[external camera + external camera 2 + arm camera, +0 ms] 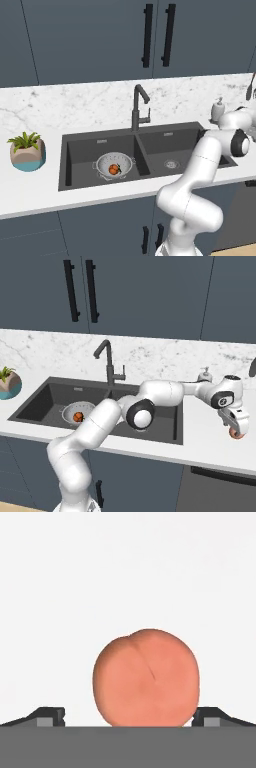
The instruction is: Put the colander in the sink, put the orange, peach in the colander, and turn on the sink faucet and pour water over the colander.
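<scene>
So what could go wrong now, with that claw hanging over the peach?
1. The peach is round and sits between the wide-open gripper fingertips on the smooth white counter; an off-centre squeeze might roll it away.
2. It lies near the counter's front edge, so a nudge might send it off.
3. The colander, already holding the orange, sits in the far basin of the sink; a weak grip might drop the peach on the way.

The perforated silver colander (114, 165) sits upright on the floor of the left basin of the dark grey double sink (80, 150), with the deep orange fruit, the orange (114, 169), lying inside it. The peach (145, 678), pale pinkish-orange with a shallow crease, rests on the white bench right of the sink. The dark gooseneck sink faucet (139, 106) stands behind the divider between the basins.
</scene>
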You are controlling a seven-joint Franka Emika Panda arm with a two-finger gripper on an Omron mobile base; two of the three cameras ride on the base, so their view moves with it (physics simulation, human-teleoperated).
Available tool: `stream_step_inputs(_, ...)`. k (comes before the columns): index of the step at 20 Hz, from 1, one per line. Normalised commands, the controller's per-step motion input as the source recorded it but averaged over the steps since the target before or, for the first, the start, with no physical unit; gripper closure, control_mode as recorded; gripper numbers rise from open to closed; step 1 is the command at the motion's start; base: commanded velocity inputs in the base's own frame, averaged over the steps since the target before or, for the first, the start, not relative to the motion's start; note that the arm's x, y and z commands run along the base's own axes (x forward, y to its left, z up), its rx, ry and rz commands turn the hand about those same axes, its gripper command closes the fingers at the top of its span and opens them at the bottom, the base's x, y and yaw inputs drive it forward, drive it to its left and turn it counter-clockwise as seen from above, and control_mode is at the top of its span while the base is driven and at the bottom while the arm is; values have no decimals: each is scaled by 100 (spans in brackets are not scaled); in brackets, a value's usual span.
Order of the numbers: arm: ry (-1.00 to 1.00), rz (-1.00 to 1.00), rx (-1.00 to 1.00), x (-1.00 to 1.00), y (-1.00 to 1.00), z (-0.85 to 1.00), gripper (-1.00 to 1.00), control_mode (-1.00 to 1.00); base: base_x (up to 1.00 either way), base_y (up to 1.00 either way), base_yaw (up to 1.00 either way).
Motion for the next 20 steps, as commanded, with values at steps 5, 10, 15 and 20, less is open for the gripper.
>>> stream_step_inputs(5,0,0,0,4,-28,-17,-100,-100,0,0,0)
stream_step_inputs(10,0,0,0,3,-18,-25,-100,-100,0,0,0)
stream_step_inputs(15,0,0,0,9,2,-39,100,-100,0,0,0)
stream_step_inputs(20,0,0,0,0,15,-31,100,-100,0,0,0)
